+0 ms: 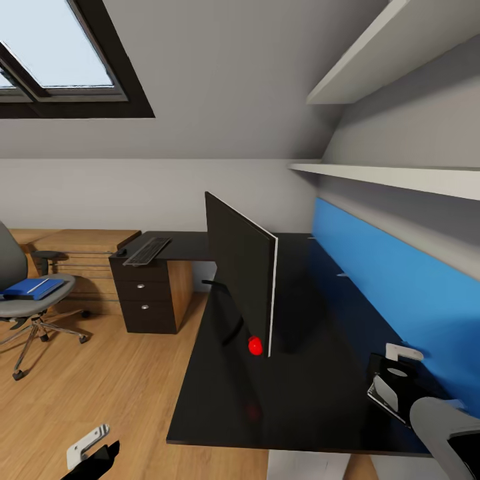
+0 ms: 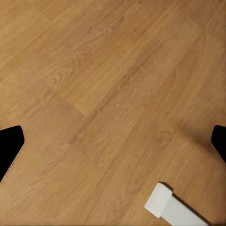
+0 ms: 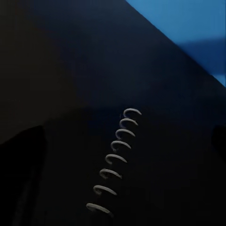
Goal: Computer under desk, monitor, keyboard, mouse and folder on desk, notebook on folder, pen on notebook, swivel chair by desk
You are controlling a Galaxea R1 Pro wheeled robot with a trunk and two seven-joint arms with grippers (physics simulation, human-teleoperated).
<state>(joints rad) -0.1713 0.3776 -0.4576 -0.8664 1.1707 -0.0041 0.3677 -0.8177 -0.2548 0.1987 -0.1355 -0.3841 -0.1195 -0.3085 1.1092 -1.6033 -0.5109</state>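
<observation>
Two grippers hang at your sides. Your left gripper (image 2: 115,141) has its fingers (image 2: 9,146) spread wide over bare wood floor (image 2: 94,70), a white leg (image 2: 165,205) below. Whether your right gripper (image 1: 393,383) is open cannot be told; it hovers over the worktop (image 1: 300,393), where a spiral binding (image 3: 115,157) lies. The monitor (image 1: 241,277) stands mid-worktop. The keyboard (image 1: 147,251) and mouse (image 1: 121,253) lie at the far end. The folder (image 1: 32,287) rests on the swivel chair (image 1: 20,303), well apart.
</observation>
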